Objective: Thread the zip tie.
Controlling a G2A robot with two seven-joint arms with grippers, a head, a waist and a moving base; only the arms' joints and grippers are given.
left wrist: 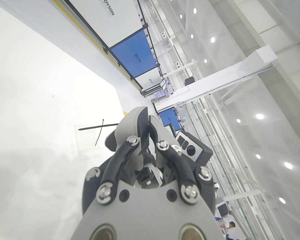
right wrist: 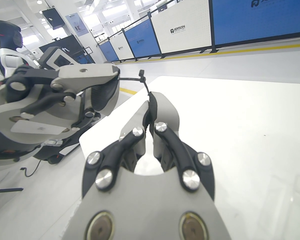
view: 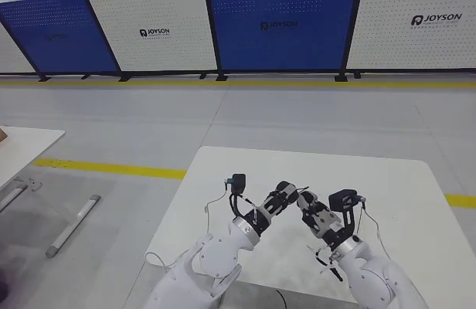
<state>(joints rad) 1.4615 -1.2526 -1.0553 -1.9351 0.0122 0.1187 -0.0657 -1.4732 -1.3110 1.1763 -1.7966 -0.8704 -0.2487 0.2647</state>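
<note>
Right wrist view | right tool and left tool both clamp zip tie

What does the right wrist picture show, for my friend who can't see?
The right hand pinches a thin black zip tie above a white table. The left hand grips its other end, the tie's square head between them.
</note>
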